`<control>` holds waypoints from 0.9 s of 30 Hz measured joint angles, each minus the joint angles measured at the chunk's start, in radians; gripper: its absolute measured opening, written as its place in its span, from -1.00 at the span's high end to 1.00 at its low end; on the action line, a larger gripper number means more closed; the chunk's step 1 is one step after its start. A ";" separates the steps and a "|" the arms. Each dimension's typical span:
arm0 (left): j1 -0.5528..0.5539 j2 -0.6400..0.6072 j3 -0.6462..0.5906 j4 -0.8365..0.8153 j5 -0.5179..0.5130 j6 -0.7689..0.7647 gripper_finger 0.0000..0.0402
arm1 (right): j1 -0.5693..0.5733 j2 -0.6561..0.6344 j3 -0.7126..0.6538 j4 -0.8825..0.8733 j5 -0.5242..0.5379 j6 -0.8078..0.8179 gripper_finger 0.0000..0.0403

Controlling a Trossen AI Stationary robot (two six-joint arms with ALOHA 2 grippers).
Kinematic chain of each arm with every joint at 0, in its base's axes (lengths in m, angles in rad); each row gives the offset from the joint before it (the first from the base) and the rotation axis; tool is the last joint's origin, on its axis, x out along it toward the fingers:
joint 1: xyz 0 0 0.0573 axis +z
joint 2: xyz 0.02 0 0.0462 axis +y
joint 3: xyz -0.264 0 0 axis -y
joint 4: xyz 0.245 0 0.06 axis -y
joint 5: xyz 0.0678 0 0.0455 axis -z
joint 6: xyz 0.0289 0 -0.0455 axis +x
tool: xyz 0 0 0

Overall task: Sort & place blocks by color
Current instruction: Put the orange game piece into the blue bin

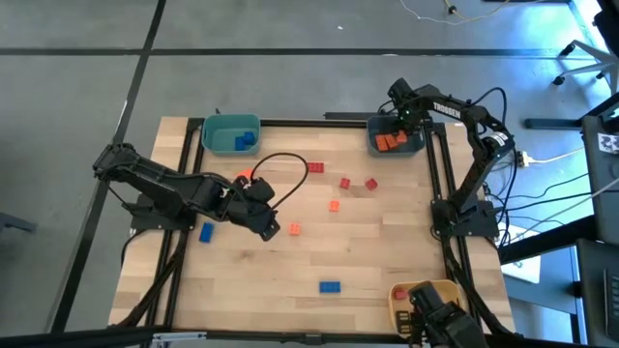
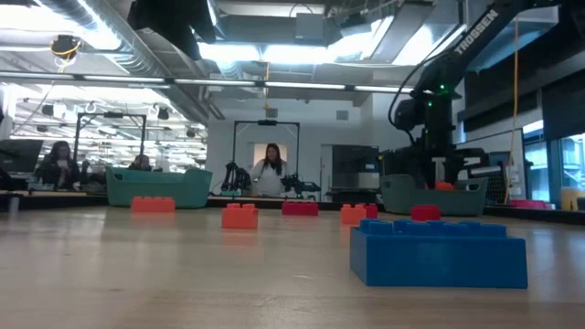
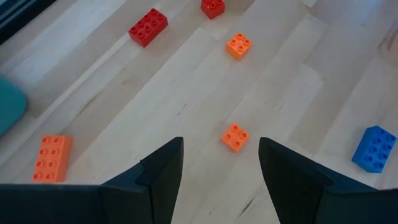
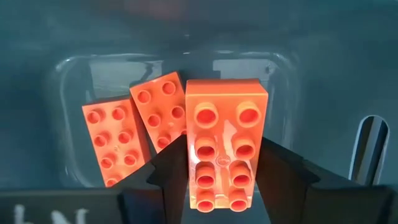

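Grey-blue bin [image 1: 396, 140]: at the table's far right corner; we count at least two orange bricks [image 4: 140, 127] lying flat on its floor.
Right gripper [image 4: 219, 167]: directly above this bin; in the right wrist view an orange rectangular brick [image 4: 225, 146] sits between the two fingers, studs facing the camera. We cannot tell whether the fingers press it or have just let go.
Teal bin [image 1: 231, 133]: far left of the table; blue bricks [image 1: 246, 141] inside, number unclear.
Yellow bin [image 1: 407, 294]: near right corner, mostly covered by dark hardware; we note something red in it but cannot make it out.
Left gripper [image 3: 221, 163]: fingers half open with nothing between them, over the table's left-centre; a small orange square brick [image 3: 235, 136] lies on the wood just beyond the fingertips.
Loose bricks, high view: red ones [image 1: 316, 167] near the far middle, a small orange one [image 1: 335, 206] at centre, a blue one [image 1: 206, 232] by the left arm, and a blue one [image 1: 330, 286] near the front edge.
Left wrist view: an orange eight-stud brick [image 3: 51, 158] to one side, partly hidden under the arm in the high view.
Low view only: the front blue brick [image 2: 439, 253] looms large; people sit in the room behind.
Obstruction: a black cable [image 1: 290, 164] loops across the table beside the left arm.
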 joint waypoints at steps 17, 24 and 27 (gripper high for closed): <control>0.000 0.000 0.000 0.000 0.000 0.000 -0.01 | -0.009 0.000 0.000 0.006 0.000 -0.007 0.17; 0.000 0.000 0.000 0.000 0.000 0.000 -0.01 | -0.010 0.000 0.000 0.028 0.000 -0.023 0.25; 0.000 0.000 0.000 0.000 0.000 0.000 -0.01 | -0.010 0.000 0.000 0.028 0.000 0.000 0.19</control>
